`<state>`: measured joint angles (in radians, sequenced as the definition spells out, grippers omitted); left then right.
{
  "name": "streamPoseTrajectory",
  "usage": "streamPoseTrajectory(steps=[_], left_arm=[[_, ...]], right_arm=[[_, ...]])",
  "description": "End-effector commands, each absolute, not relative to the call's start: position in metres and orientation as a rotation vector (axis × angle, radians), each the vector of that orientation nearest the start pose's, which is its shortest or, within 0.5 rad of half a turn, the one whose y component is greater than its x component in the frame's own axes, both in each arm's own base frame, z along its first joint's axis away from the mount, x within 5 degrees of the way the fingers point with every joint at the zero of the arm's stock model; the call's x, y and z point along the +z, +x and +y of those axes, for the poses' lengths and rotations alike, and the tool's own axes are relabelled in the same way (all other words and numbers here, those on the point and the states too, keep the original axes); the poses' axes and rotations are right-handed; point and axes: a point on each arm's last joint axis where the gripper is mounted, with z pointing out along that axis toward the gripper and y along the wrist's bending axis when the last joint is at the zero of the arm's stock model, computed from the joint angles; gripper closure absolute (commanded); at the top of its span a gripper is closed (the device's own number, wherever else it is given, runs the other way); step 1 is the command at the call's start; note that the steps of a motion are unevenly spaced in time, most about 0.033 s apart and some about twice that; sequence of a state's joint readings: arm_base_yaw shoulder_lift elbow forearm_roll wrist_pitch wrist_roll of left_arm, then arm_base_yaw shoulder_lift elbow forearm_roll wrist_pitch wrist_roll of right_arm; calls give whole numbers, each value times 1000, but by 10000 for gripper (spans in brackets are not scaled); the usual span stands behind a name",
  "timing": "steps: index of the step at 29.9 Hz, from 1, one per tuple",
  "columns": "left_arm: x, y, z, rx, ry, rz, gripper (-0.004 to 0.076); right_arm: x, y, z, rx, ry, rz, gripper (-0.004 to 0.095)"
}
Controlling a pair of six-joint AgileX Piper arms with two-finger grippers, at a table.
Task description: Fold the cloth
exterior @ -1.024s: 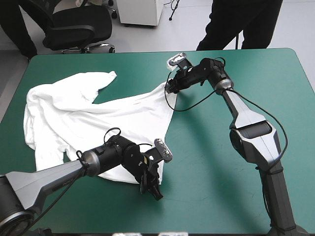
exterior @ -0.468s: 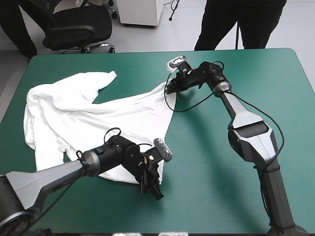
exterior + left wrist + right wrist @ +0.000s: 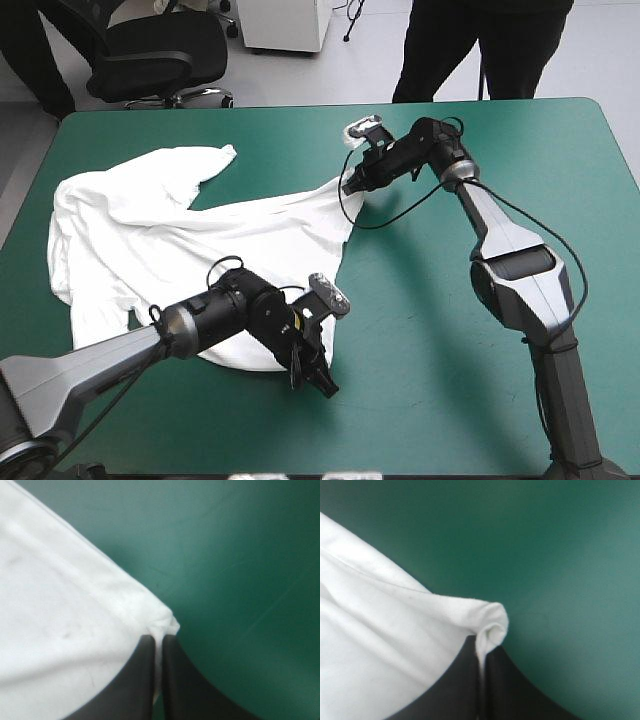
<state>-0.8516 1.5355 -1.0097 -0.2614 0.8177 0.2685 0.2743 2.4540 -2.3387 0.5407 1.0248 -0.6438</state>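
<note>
The T-shirt (image 3: 170, 230) lay spread but rumpled toward the worktop's (image 3: 430, 400) left edge. Its corner nearer the worktop's front edge was pinched by the left pincer (image 3: 158, 639), and its corner nearer the worktop's far edge by the right pincer (image 3: 481, 644). The grasping step was judged done. Next, the 2 corners would need to be lifted together, kept taut, and carried toward the worktop's left edge.

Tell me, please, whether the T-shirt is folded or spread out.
Spread, not folded: the T-shirt lies open and rumpled on the table, with the left gripper and right gripper each shut on a corner.
</note>
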Motion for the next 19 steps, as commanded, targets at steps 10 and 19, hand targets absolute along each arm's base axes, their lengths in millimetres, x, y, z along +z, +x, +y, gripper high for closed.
streamPoseTrajectory(steps=[10, 19], left_arm=[[421, 182, -205, -358, 1029, 2089, 741], [519, 178, -178, -248, 868, 1786, 741]], right_arm=[[484, 399, 97, 376, -723, 1883, 925], [585, 289, 60, 189, -594, 1645, 925]])
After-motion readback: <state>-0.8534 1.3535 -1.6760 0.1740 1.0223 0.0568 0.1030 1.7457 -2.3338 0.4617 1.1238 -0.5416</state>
